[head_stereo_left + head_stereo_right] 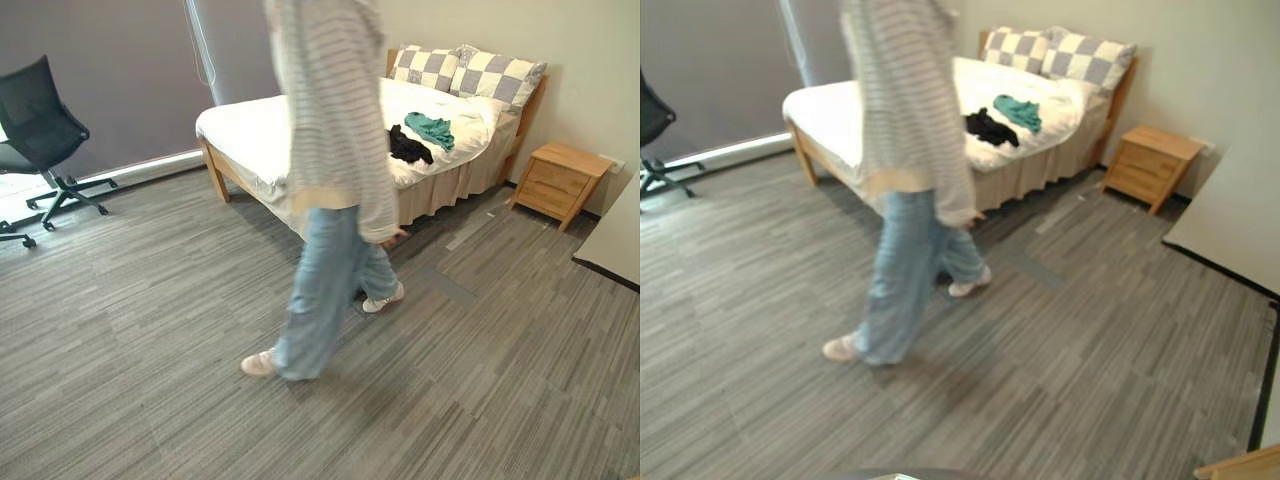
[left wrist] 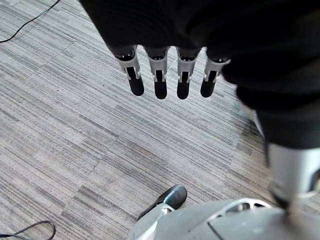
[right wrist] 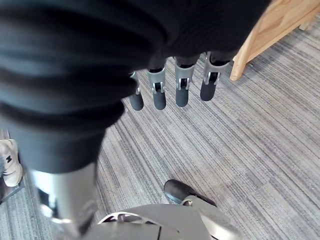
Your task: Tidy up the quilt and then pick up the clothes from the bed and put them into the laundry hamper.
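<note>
left hand [image 2: 170, 75] hung over bare floor [image 2: 75, 130] in its wrist view, fingers straight and relaxed, grasping nothing. right hand [image 3: 170, 85] in its own wrist view was likewise released and empty above the floor, with a pale wooden furniture leg [image 3: 260, 35] just beyond the fingers and a white shoe [image 3: 10, 162] at the frame edge.

left eye view: the bed [image 1: 250, 135] stood far across the room, well apart from the robot. the white quilt [image 1: 455, 110] lay rumpled toward the checked pillows [image 1: 470, 72]; a teal garment [image 1: 432, 128] and a black garment [image 1: 409, 147] lay on it, touching. a person [image 1: 330, 190] was walking between robot and bed. office chair [image 1: 45, 140] far left, nightstand [image 1: 560, 180] far right.

right eye view: same layout; no laundry hamper could be identified.

risks, as judged: advancing now could bring a collision with the person crossing the path. the wooden furniture near the right hand could be clipped by an arm swing. with the hamper unlocated, the clothes could end up misplaced.
</note>
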Available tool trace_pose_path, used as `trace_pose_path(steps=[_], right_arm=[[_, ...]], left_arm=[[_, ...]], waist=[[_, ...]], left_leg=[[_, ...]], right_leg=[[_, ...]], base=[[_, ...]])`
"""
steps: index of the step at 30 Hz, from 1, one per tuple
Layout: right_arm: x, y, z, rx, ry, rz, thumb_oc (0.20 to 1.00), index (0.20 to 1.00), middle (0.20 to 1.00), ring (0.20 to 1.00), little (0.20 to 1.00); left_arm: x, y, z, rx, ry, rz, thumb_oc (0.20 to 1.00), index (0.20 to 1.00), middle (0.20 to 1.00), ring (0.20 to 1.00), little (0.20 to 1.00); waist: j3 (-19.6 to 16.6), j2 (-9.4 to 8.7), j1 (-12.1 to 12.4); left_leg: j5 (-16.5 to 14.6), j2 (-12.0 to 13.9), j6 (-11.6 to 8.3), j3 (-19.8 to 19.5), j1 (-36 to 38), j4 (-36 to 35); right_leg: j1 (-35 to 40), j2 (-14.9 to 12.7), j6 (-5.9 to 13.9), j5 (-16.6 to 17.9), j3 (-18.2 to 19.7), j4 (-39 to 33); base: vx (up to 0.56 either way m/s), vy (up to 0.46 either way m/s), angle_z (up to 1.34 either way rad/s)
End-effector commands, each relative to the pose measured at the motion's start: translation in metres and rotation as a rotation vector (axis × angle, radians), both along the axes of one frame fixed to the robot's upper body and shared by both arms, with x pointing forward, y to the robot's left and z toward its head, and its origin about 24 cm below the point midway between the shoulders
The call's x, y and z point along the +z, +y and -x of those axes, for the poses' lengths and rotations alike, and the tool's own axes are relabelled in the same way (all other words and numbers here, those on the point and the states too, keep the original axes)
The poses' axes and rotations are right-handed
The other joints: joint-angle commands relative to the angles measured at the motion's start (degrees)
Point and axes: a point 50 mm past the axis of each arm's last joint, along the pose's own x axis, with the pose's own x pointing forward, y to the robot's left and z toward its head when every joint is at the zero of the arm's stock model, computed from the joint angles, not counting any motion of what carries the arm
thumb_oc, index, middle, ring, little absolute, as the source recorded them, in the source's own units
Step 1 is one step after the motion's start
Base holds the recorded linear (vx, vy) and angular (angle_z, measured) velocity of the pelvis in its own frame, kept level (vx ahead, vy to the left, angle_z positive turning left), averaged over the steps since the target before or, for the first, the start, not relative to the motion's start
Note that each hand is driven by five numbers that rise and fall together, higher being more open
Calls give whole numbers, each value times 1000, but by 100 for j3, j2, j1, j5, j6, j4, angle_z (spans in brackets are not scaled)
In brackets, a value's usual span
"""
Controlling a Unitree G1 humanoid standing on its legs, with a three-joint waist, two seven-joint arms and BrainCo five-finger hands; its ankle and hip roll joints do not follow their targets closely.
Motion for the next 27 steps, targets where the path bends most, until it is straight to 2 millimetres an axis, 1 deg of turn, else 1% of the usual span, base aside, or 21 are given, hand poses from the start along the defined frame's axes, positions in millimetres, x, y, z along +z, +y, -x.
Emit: trace_pose_path(steps=[1,9,12,17,19,20,21,22,23,24,25,26,27], right_arm=[[3,-5,-21,28,-29,29,1000,1000,1000,1000,1000],[4,-6,-23,18,-37,35,1000,1000,1000,1000,1000],[5,-7,-30,21,-53,40,1000,1000,1000,1000,1000],[6,-7,-35,21,-70,45,1000,1000,1000,1000,1000],[7,-8,-39,17,-82,48,1000,1000,1000,1000,1000],[7,-8,-42,17,-92,47,1000,1000,1000,1000,1000],[8,-8,-46,14,-104,44,1000,1000,1000,1000,1000],[9,-7,-48,13,-112,40,1000,1000,1000,1000,1000],[9,-6,-51,17,-122,35,1000,1000,1000,1000,1000],[10,-7,-52,12,-124,39,1000,1000,1000,1000,1000],[10,-7,-53,5,-127,36,1000,1000,1000,1000,1000],[10,-6,-53,-11,-130,30,1000,1000,1000,1000,1000],[9,-6,-51,-22,-131,28,1000,1000,1000,1000,1000]], left_arm=[[1,-5,-21,-51,-40,0,1000,1000,1000,1000,1000],[2,-2,-25,-72,-45,-14,1000,1000,1000,1000,1000],[4,-1,-31,-79,-58,-21,1000,1000,1000,1000,1000],[5,0,-36,-91,-72,-29,1000,1000,1000,1000,1000],[6,2,-40,-84,-84,-33,1000,1000,1000,1000,1000],[7,4,-43,-82,-94,-38,1000,1000,1000,1000,1000],[8,8,-47,-78,-100,-44,1000,1000,1000,1000,1000],[9,10,-48,-76,-103,-51,1000,1000,1000,1000,1000],[10,14,-50,-66,-107,-59,1000,1000,1000,1000,1000],[11,15,-51,-56,-109,-66,1000,1000,1000,1000,1000],[12,18,-52,-47,-111,-71,1000,1000,1000,1000,1000],[12,20,-51,-31,-113,-75,1000,1000,1000,1000,1000],[12,21,-50,-29,-111,-78,1000,1000,1000,1000,1000]], waist=[[290,-69,-72],[395,-57,-116],[476,-66,-126],[572,-105,-105],[628,-130,-88],[674,-145,-81],[736,-179,-59],[767,-180,-50],[821,-171,-48],[936,-134,-57],[998,-87,-65],[1025,-64,-100],[1039,-79,-135]], left_leg=[[-402,-130,-247,-194,356,-78],[-415,-150,-220,-169,321,-78],[-416,-168,-180,-166,202,-78],[-433,-199,-119,-152,85,-78],[-444,-212,-78,-153,22,-78],[-455,-207,-49,-154,-17,-70],[-497,-189,4,-133,-46,-40],[-538,-175,33,-125,-43,-33],[-604,-156,65,-50,-16,-7],[-682,-115,117,40,64,57],[-761,-55,124,84,159,96],[-832,-5,91,140,339,97],[-903,-18,74,137,492,79]], right_leg=[[425,-438,618,-78,-100,-341],[312,-455,635,-66,-39,-286],[109,-447,657,-16,92,-249],[-46,-448,670,-5,218,-192],[-188,-445,682,-52,242,-14],[-320,-435,675,-103,268,198],[-530,-421,687,-214,256,619],[-702,-434,749,-212,222,970],[-1100,-510,922,-153,175,1660],[-1409,-619,1081,-44,29,2423],[-1661,-713,1142,69,-94,2983],[-1838,-804,1156,187,-282,3213],[-1900,-883,1143,156,-406,3135]], base=[[0,0,0],[23,18,-4],[17,29,-8],[54,43,-13],[59,61,-19],[60,71,-12],[47,62,-8],[70,80,-8],[93,102,-26],[145,113,-49],[277,92,-57],[360,39,-30],[468,-11,-8]])
